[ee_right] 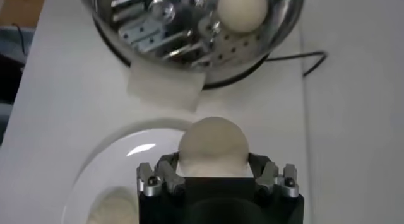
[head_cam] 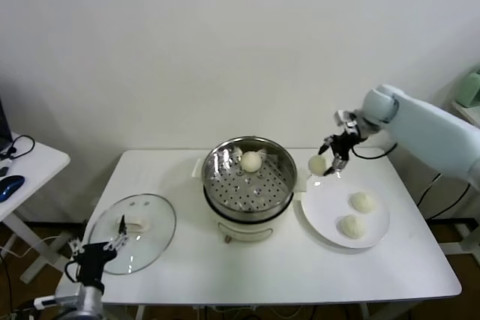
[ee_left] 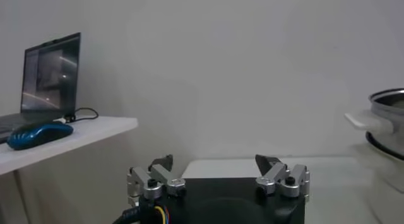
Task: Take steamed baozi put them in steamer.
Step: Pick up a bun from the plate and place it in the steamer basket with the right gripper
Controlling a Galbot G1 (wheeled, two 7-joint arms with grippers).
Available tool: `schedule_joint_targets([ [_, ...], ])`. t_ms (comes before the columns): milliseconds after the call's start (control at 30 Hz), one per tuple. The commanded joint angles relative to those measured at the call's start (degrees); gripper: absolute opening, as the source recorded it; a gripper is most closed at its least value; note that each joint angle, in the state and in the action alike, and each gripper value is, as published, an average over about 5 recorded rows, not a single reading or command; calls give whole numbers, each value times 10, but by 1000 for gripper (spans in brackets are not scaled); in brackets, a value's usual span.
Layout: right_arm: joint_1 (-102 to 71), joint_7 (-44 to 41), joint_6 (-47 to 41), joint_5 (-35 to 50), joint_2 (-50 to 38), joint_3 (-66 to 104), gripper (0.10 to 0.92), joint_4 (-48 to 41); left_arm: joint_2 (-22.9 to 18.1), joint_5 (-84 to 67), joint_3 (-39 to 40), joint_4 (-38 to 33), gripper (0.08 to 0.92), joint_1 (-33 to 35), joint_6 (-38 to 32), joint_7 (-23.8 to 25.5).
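Baozi number four: from the head view, one bun (head_cam: 318, 164) sits between the fingers of the right gripper (head_cam: 331, 161), lifted above the far left rim of the white plate (head_cam: 375, 234), between that plate and the steamer (head_cam: 250, 185). Two more buns (head_cam: 363, 201) (head_cam: 351, 225) lie on the plate, nearer the robot than the held one, and a fourth bun (head_cam: 251, 160) rests on the perforated tray inside the steamer, toward its far side. The steamer stands at the middle of the white table (head_cam: 225, 275), with the glass lid (head_cam: 132, 231) lying flat to its left. The left gripper (head_cam: 96, 254) hangs low at the near left corner of the table, beside the lid's edge. In the left wrist view, the left gripper (ee_left: 218, 163) has its fingers spread wide with nothing between them; the steamer's rim (ee_left: 388, 112) shows far off, and a laptop (ee_left: 49, 74) and a blue mouse (ee_left: 38, 134) sit on a side table. In the right wrist view, the held bun (ee_right: 213, 146) fills the space between the right gripper's fingers (ee_right: 165, 175), which press it on both sides, over the plate's rim (ee_right: 126, 149); the steamer (ee_right: 189, 36) lies just beyond, a bun (ee_right: 241, 9) inside it.
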Motion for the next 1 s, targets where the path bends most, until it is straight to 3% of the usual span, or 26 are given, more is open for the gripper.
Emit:
schedule_joint_targets([
  [33, 154, 0, -35, 173, 39, -117, 746, 28, 4, 4, 5, -1, 823, -3, 0, 7],
  [333, 97, 33, -65, 193, 123, -119, 744, 57, 4, 9, 14, -13, 823, -11, 3, 9],
  [667, 27, 50, -71, 185, 244, -121, 746, 6, 4, 5, 3, -26, 823, 9, 0, 14],
  [1000, -6, 48, -70, 151, 283, -122, 746, -36, -5, 5, 5, -31, 823, 10, 1, 23],
])
